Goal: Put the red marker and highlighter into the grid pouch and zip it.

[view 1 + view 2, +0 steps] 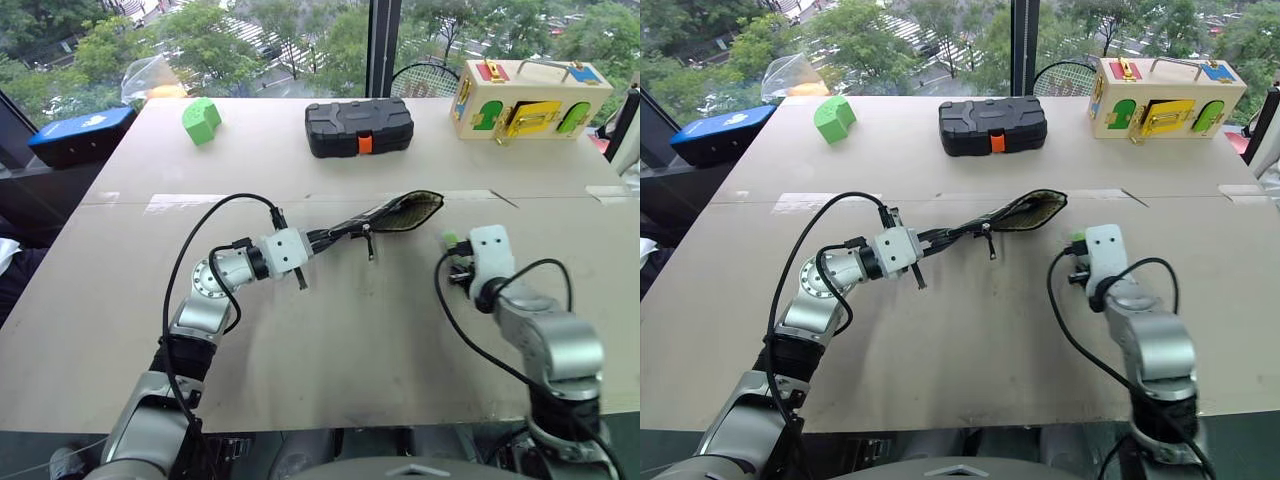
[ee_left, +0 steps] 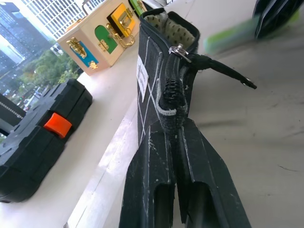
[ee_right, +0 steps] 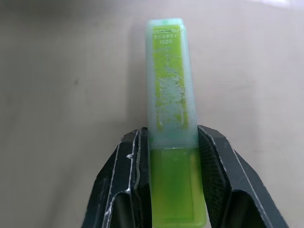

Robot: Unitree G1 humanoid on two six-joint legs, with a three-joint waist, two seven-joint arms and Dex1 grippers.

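The grid pouch point(image 1: 408, 211), black with white lines, hangs above the table, mouth open toward my right arm. My left gripper point(image 1: 330, 236) is shut on the pouch's zipper end point(image 2: 170, 102), and the zipper pull point(image 2: 178, 50) dangles near the open mouth. My right gripper point(image 3: 173, 140) is shut on the light green highlighter point(image 3: 171, 80), which points forward with its pale cap ahead. In the left eye view the highlighter's tip point(image 1: 450, 238) sits just to the right of the pouch mouth, a little apart from it. The red marker is out of view.
At the back of the table stand a black hard case point(image 1: 358, 127) with an orange latch, a green block point(image 1: 201, 119) and a wooden latch box point(image 1: 525, 98). A blue object point(image 1: 80, 133) lies off the table's left edge.
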